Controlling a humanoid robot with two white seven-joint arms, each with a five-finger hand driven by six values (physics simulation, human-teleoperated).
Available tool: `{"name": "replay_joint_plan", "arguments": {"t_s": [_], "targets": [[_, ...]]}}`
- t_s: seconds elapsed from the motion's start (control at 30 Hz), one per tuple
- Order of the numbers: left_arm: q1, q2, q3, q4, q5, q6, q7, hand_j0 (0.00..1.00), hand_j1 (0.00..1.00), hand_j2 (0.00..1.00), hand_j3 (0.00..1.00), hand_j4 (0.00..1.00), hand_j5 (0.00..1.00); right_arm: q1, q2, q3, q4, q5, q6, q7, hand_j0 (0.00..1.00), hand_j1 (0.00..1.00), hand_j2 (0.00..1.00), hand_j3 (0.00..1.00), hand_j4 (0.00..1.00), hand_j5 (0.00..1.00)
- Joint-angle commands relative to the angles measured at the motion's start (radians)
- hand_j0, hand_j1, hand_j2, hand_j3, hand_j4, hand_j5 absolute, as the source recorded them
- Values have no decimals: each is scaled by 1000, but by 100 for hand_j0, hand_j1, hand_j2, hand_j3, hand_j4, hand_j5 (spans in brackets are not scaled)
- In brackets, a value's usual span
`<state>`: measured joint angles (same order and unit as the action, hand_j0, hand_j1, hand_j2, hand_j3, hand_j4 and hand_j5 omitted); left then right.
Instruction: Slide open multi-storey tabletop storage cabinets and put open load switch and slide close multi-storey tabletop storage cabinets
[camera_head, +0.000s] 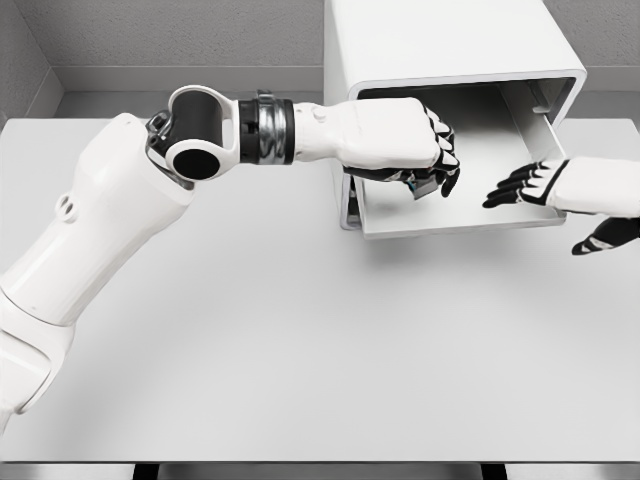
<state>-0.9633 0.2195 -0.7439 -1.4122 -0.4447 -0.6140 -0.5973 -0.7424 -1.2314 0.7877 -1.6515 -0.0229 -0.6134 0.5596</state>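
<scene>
A white tabletop cabinet (440, 40) stands at the back right of the table. Its drawer (460, 222) is slid out toward me. My left hand (435, 165) reaches across from the left and hovers over the drawer's left part. Its black fingers are curled around a small dark object, the load switch (413, 181), which is mostly hidden under the palm. Coming in from the right edge, my right hand (530, 185) sits at the drawer's right front corner with fingers spread and nothing in them; whether it touches the drawer wall I cannot tell.
The grey-white table (280, 340) stretches wide in front of the cabinet. My left upper arm (100, 230) crosses the table's left side. Grey walls close off the back.
</scene>
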Motion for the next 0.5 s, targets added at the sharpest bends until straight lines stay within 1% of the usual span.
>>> {"name": "replay_joint_plan", "arguments": {"t_s": [0.0, 0.03, 0.2, 0.23, 0.3, 0.37, 0.43, 0.47], "targets": [[0, -2, 0, 2, 1, 3, 2, 54, 54, 54, 54, 54, 54, 0, 18, -1, -1, -3, 3, 31, 100, 100, 100, 100, 100, 100], [2, -8, 0, 2, 1, 3, 1, 56, 56, 56, 56, 56, 56, 0, 21, -1, -1, -3, 3, 31, 100, 100, 100, 100, 100, 100], [0, -9, 0, 2, -3, 3, 2, 58, 58, 58, 58, 58, 58, 0, 24, -1, 1, 11, 3, 32, 100, 100, 100, 100, 100, 100], [2, -12, 0, 2, -9, 3, 2, 59, 59, 59, 59, 59, 59, 0, 41, -1, 1, 29, 3, 32, 100, 100, 100, 100, 100, 100], [0, -14, 0, 6, -14, 3, 4, 62, 62, 62, 62, 62, 62, 0, 44, -1, 1, 32, 3, 32, 100, 100, 100, 100, 100, 100], [0, -16, 0, 16, -20, 3, 4, 65, 65, 65, 65, 65, 65, -5, 33, -2, 2, 32, 3, 32, 100, 100, 100, 100, 100, 100], [0, -17, 0, 18, -28, 3, 4, 73, 73, 73, 73, 73, 73, -9, 29, -4, 2, 32, 3, 32, 100, 100, 100, 100, 100, 100], [0, -16, 0, 18, -35, 3, 4, 77, 77, 77, 77, 77, 77, -9, 13, -8, 6, 32, 3, 32, 100, 100, 100, 100, 100, 100]]}}
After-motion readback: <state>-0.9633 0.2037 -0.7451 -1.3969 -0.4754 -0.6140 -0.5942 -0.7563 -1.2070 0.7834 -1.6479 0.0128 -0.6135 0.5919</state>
